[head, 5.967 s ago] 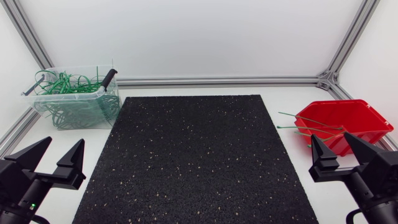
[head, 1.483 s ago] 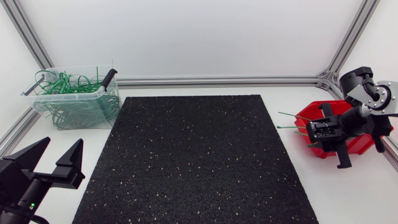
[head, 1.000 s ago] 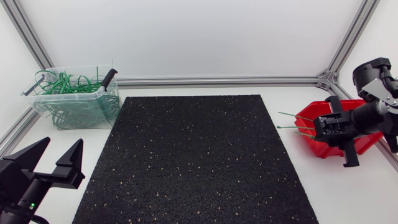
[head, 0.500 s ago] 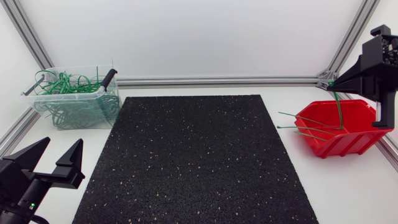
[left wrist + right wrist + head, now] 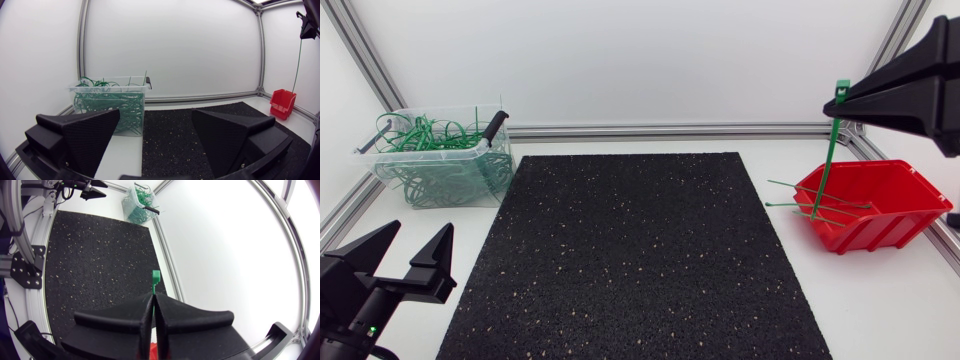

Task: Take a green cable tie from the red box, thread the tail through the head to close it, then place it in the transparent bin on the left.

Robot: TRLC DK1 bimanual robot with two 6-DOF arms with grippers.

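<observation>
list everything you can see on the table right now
held tie: 1, green, hanging straight from the right tool over the box
loose ties: a few, green, in the box, tails sticking out past its mat-side rim
box: 1, red, right of the mat
bin: 1, clear, far left corner
looped ties: many, green, filling the bin
bin handle: black, on the bin's right-hand rim
mat: 1, black with speckles, centre of the table
table: 1, white
frame: silver rails along the table's edges
left tool: black, open, near left corner, holding nothing
right tool: black, raised above the box, shut on the held tie just below its head
</observation>
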